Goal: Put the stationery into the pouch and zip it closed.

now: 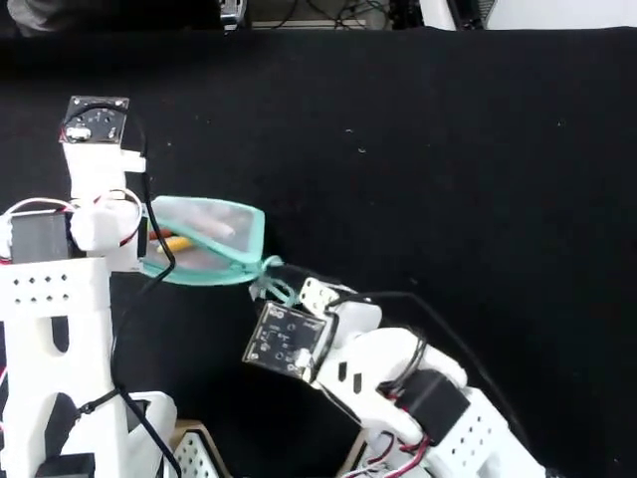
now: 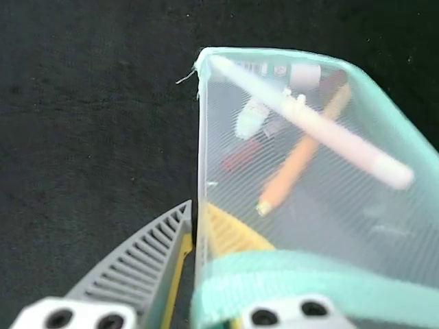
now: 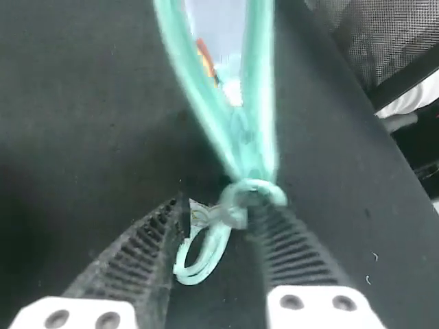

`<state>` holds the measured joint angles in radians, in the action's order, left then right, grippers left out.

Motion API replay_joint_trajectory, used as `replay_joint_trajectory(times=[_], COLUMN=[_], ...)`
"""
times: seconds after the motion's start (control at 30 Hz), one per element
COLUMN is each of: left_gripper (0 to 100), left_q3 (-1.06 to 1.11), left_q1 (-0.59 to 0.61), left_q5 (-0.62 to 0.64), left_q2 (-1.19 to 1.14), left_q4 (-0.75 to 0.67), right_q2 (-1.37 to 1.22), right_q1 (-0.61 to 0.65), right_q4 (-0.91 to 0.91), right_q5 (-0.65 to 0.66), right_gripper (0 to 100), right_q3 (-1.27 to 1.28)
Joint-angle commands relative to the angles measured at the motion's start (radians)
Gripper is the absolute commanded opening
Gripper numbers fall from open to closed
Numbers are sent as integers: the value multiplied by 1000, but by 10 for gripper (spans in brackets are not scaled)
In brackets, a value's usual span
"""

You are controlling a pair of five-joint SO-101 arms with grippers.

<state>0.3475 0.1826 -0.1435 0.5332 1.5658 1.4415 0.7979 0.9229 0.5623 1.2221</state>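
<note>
The clear pouch (image 1: pixel 204 244) with teal trim is held up above the black table at the left. Inside it I see a white pen (image 2: pixel 315 127), an orange pencil (image 2: pixel 302 164) and a small red item (image 2: pixel 240 154). My left gripper (image 1: pixel 149 244) is shut on the pouch's left end, its wall (image 2: pixel 309 205) pinched between the grey finger (image 2: pixel 144 267) and the yellow pad. My right gripper (image 1: pixel 277 287) sits at the pouch's right corner. There its fingers are open around the zipper pull (image 3: pixel 236 209), from which a teal cord loop (image 3: pixel 199 257) hangs. The teal zipper edges (image 3: pixel 260 103) spread apart beyond the pull.
Black cloth (image 1: pixel 448 179) covers the table, with free room to the right and behind the pouch. Cables and equipment line the far edge (image 1: pixel 299 15). A white frame piece (image 1: pixel 199 453) lies at the front edge between the arm bases.
</note>
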Motion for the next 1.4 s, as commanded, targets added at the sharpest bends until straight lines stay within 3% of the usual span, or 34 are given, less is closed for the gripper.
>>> replay_joint_trajectory(times=[0.0, 0.17, 0.4, 0.53, 0.63, 0.9, 0.97, 1.17, 1.37], left_gripper=[30, 30, 30, 30, 30, 30, 30, 30, 30], left_q3=[22, 22, 22, 22, 21, 21, 21, 22, 24], left_q1=[4, 4, 4, 4, 7, 10, 8, 4, 4], left_q5=[0, 0, 0, 0, 0, 0, 0, 0, 0], left_q2=[-23, -23, -23, -23, -23, -23, -23, -18, -18], left_q4=[-2, -2, -2, -2, -2, -2, -2, -2, 0], right_q2=[-4, -4, 1, 5, 5, 5, -2, -4, -5], right_q1=[-18, -23, -146, -166, -166, -150, -150, -152, -155], right_q4=[-74, -170, -187, -184, -183, -3, 35, -25, -124], right_q5=[-2, -3, -3, -2, -2, -61, -80, -80, -60], right_gripper=[149, 124, 118, 7, 11, 19, 38, 240, 243], right_q3=[33, 88, 41, 18, -15, -205, -217, -77, 25])
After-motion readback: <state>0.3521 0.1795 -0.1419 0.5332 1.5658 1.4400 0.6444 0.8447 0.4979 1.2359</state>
